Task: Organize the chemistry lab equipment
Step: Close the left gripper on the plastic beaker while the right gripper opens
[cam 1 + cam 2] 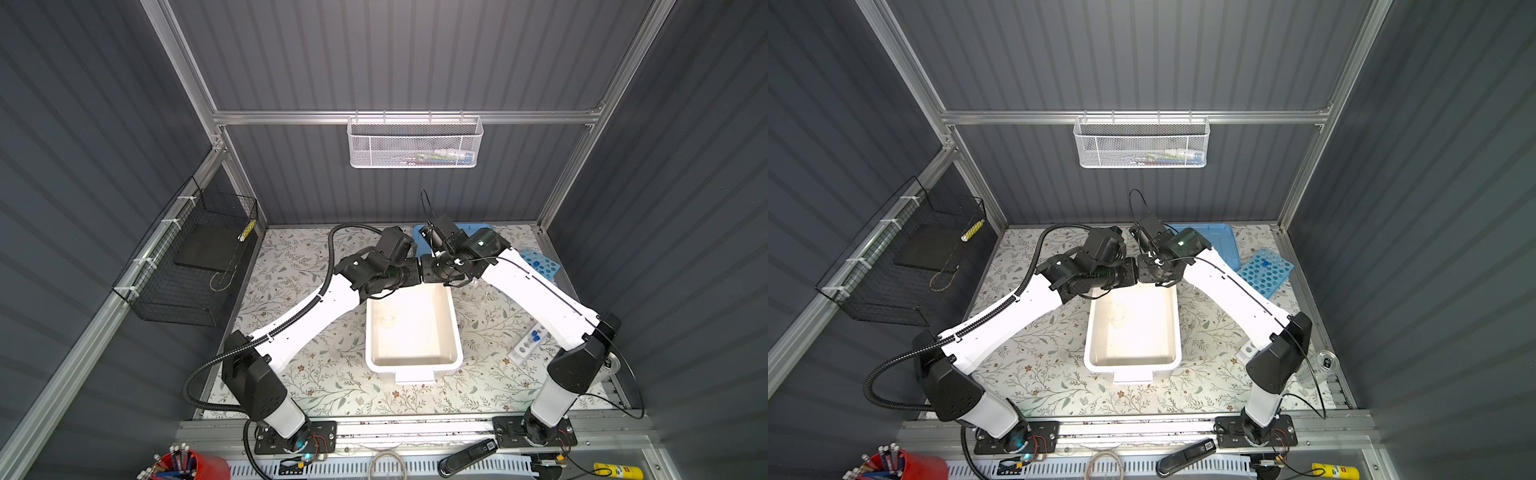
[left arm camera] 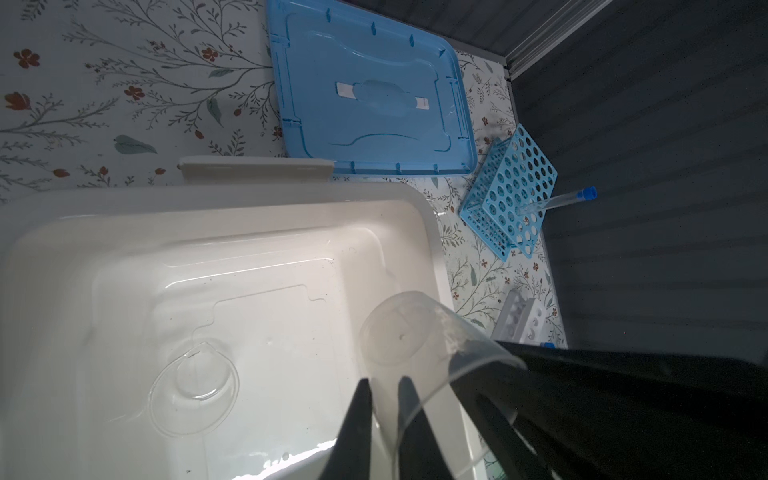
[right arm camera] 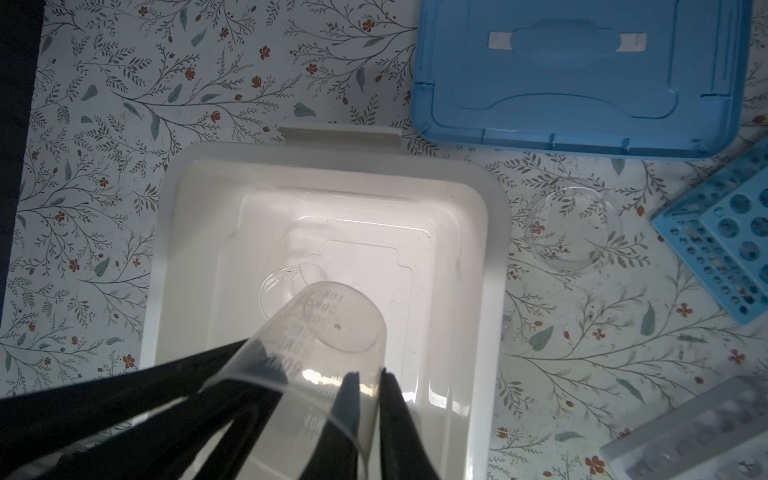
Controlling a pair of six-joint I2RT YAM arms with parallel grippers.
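A clear graduated beaker (image 2: 415, 332) (image 3: 328, 332) hangs tilted over the far end of the white tub (image 1: 415, 368). Both grippers pinch its wall at the rim, on opposite sides. My left gripper (image 2: 382, 390) is shut on it, and so is my right gripper (image 3: 370, 386), each with one finger inside and one outside. Another clear beaker (image 2: 195, 382) (image 3: 282, 286) rests on the tub's floor. A sky-blue rack (image 1: 540, 264) (image 2: 511, 199) at the back right holds a blue-capped test tube (image 2: 557, 201). A white tube rack (image 1: 528, 343) (image 3: 685, 436) lies at the right.
The tub's blue lid (image 3: 582, 75) lies behind the tub. A clear round glass vessel (image 3: 573, 228) stands on the mat between the tub and the blue rack. A black wire basket (image 1: 195, 266) hangs on the left wall and a white mesh basket (image 1: 415, 143) on the back rail.
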